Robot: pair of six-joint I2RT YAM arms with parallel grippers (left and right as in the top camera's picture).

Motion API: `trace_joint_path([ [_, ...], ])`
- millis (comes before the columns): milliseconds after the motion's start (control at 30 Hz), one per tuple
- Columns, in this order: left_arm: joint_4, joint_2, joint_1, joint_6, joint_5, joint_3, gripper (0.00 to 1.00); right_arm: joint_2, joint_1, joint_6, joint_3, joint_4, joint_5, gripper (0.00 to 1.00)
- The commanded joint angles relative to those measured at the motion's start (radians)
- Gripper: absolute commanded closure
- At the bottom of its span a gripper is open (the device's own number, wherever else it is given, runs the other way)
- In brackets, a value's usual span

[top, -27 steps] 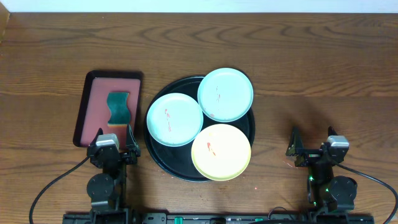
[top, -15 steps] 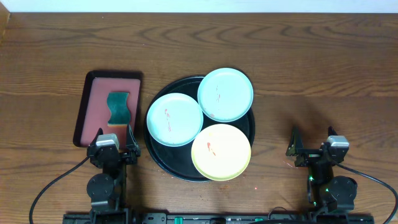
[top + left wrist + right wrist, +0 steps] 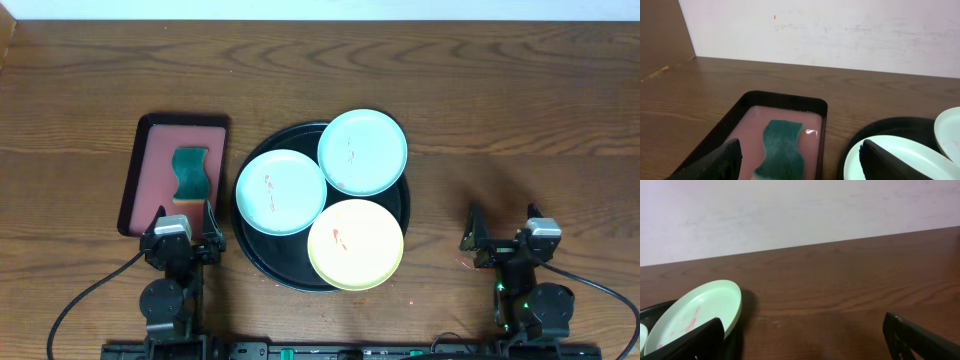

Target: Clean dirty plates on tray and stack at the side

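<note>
Three plates lie on the round black tray [image 3: 252,255]: a mint-green plate [image 3: 280,192] at left, a mint-green plate [image 3: 362,151] at the back right, and a pale yellow plate [image 3: 355,244] in front. Each has small red smears. My left gripper [image 3: 185,222] is open and empty at the table's front, left of the tray. My right gripper [image 3: 500,222] is open and empty at the front right, over bare wood. In the left wrist view the left mint plate [image 3: 895,157] and tray [image 3: 890,127] show at right. In the right wrist view the back mint plate [image 3: 695,310] shows at left.
A rectangular red tray [image 3: 150,165] with a green sponge [image 3: 190,172] stands left of the black tray; it also shows in the left wrist view [image 3: 747,127] with the sponge [image 3: 782,147]. Bare wood tabletop [image 3: 520,130] lies right of the tray. A wall stands behind the table.
</note>
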Motion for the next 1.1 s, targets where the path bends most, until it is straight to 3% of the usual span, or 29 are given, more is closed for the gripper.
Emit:
trace_joint_path([
  [0, -0.048, -0.006, 0.0, 0.009, -0.009, -0.01, 0.24, -0.005, -0.01, 0.004, -0.004, 0.0, -0.004, 0.01],
  [1067, -0.048, -0.002, 0.0, 0.009, -0.009, -0.01, 0.24, -0.003, -0.01, -0.019, 0.009, 0.003, -0.102, 0.01],
])
